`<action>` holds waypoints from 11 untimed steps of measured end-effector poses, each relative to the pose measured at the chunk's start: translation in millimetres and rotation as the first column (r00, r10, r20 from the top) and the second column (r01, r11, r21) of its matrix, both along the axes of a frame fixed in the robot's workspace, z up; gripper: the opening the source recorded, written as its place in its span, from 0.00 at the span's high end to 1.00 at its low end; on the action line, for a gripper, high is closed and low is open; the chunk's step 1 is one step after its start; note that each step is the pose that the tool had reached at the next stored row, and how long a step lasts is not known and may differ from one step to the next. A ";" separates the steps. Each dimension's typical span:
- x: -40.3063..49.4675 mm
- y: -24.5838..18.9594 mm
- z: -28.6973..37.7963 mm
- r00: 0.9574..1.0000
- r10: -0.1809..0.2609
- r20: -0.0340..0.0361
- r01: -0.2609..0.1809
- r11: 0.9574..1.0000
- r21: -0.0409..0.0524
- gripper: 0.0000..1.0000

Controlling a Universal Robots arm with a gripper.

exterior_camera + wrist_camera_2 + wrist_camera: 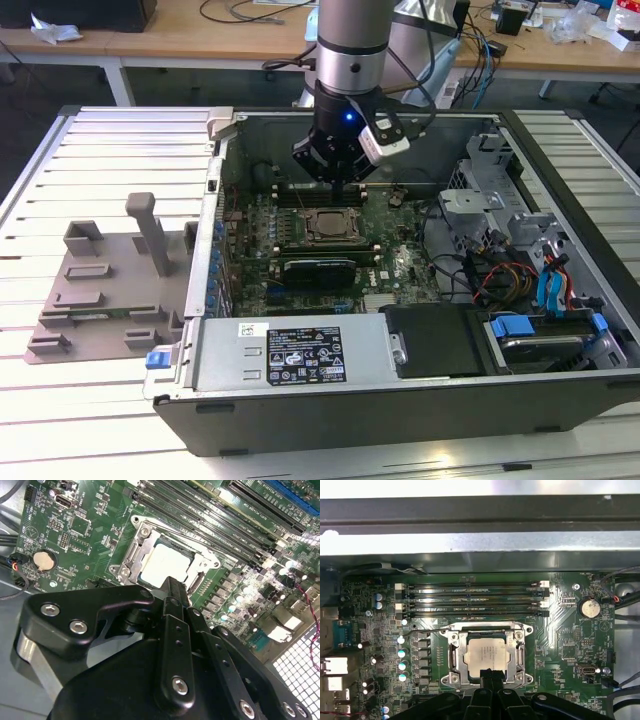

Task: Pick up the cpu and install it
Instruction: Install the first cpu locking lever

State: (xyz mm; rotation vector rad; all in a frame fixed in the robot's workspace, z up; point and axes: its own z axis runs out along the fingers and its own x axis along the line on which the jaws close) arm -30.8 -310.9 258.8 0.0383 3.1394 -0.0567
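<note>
The cpu, a silvery-white square chip, lies flat in the metal-framed socket on the green motherboard inside the open computer case. My gripper hangs just above the socket's edge. Its black fingers are pressed together with nothing between them. In both wrist views the fingertips cover one edge of the cpu.
A grey plastic tray lies outside the case on the exterior view's left. Memory slots run beside the socket, and a coin battery sits nearby. The power supply, drive cage and cables crowd the case.
</note>
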 end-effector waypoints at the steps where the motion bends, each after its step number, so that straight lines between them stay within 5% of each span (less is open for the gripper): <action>1: -0.5 0.0 0.0 1.000 0.000 0.000 0.000 1.000 0.000 0.89; 11: -13.7 0.0 0.0 1.000 0.000 0.000 0.000 1.000 0.000 0.89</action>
